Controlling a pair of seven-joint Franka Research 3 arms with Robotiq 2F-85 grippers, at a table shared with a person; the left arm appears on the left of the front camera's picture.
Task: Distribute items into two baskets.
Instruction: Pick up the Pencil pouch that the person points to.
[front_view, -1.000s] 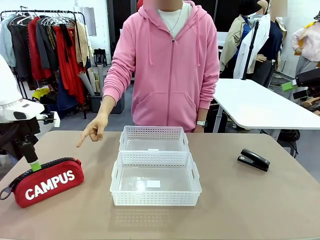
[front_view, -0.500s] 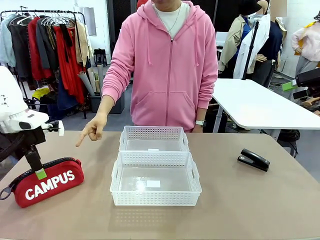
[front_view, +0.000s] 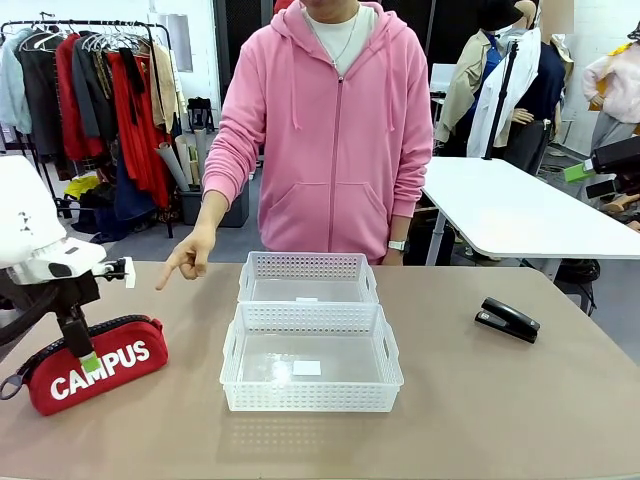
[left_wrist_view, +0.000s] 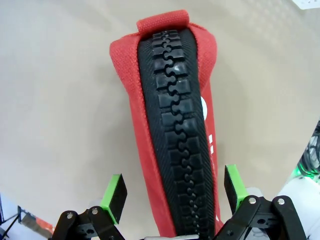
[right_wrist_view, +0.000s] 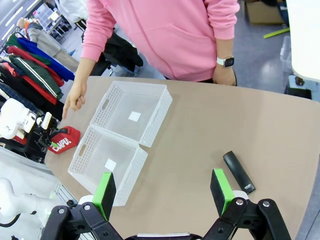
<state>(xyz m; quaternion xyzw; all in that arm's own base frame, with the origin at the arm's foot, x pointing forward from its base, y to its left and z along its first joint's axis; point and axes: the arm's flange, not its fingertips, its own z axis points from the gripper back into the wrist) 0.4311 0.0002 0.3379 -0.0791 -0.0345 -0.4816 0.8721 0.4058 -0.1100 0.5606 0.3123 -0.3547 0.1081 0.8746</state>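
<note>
— Where is the red pouch (front_view: 85, 365)?
— On the table (front_view: 480, 400) at the near left, lying flat with its white "CAMPUS" lettering facing the robot and its zip on top.
— And the left gripper (front_view: 88, 360)?
— Down over it. In the left wrist view its jaws stand wide, one green pad on each side of the zip, with a thin gap showing between each pad and the red fabric.
— The baskets?
— Both in the middle, to the right of the pouch. The near basket (front_view: 310, 398) and the far basket (front_view: 305, 266) sit one behind the other, touching along their long rims, with nothing from the task inside.
— The stapler (front_view: 508, 319)?
— Far right of the table, well apart from the baskets.
— The right gripper (right_wrist_view: 163, 191)?
— High above the table, jaws wide, holding nothing.
— The person?
— At the far side, in a pink hoodie; the person's hand (front_view: 185, 262) points down toward the pouch.
</note>
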